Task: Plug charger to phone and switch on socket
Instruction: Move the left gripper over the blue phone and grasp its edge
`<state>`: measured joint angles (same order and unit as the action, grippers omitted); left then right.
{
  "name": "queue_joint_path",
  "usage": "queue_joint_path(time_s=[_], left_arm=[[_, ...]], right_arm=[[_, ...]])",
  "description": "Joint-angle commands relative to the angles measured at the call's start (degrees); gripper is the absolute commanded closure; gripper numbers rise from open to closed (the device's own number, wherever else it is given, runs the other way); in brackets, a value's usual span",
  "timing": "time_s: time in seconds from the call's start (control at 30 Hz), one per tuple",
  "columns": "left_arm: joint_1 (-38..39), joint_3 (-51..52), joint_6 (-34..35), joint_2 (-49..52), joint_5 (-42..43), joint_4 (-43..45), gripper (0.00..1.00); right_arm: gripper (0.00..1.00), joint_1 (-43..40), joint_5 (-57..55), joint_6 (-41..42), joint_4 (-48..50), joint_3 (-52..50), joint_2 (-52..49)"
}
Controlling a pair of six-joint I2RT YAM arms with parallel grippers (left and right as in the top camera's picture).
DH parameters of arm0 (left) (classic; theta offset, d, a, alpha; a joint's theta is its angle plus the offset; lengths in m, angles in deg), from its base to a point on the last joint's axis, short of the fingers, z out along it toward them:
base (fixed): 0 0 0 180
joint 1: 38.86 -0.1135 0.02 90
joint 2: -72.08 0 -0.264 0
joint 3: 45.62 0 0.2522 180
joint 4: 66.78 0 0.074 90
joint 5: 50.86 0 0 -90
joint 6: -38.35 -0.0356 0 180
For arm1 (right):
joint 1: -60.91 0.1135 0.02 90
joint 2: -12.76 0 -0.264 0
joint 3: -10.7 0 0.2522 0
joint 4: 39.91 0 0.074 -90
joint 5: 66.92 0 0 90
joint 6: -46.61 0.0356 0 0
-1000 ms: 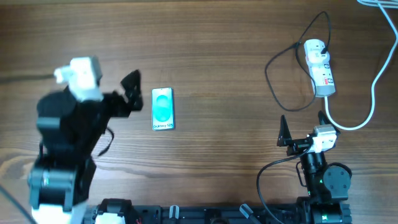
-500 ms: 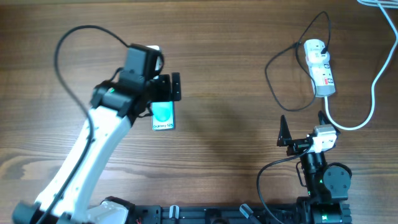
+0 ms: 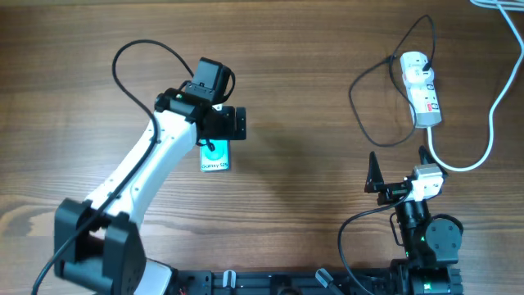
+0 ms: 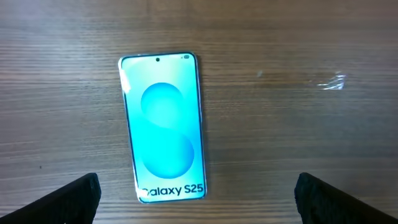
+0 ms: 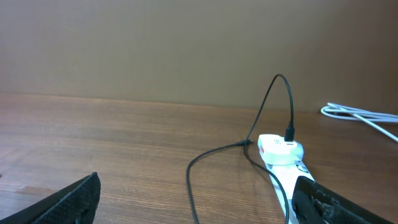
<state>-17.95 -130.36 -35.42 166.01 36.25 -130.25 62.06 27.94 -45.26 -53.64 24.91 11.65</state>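
Left gripper (image 3: 223, 124) spread wide above the phone (image 4: 163, 127), holding nothing.
Phone lies flat, screen up, its long axis running between the fingers, "Galaxy S25" end toward the robot's side of the table (image 3: 311, 65); bare wood borders every edge. Well to the phone's right, the charger (image 3: 360, 98) loops from the socket (image 3: 420, 90), and the right gripper (image 3: 399, 168) sits wide open and empty.

A teal-lit phone (image 4: 163, 127) marked "Galaxy S25" lies flat, screen up, on the counter's (image 3: 311, 49) left side. Well apart at right, the white socket (image 3: 420, 90) holds the charger (image 3: 353, 97), its thin black cable looping alongside.
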Motion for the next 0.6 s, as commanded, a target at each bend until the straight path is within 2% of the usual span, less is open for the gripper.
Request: queue_joint_path(time_s=[0.0,0.23,0.57], left_arm=[[0.1,-0.2,0.7,4.1,0.2,0.1,0.00],[0.1,-0.2,0.7,10.0,-1.5,0.2,0.00],[0.1,0.3,0.7,11.3,-4.3,2.1,0.00]], right_arm=[[0.00,-0.2,-0.5,-1.0,0.1,-0.2,0.1],[0.00,-0.2,-0.5,-1.0,0.1,-0.2,0.1],[0.01,-0.2,-0.5,-1.0,0.1,-0.2,0.1]])
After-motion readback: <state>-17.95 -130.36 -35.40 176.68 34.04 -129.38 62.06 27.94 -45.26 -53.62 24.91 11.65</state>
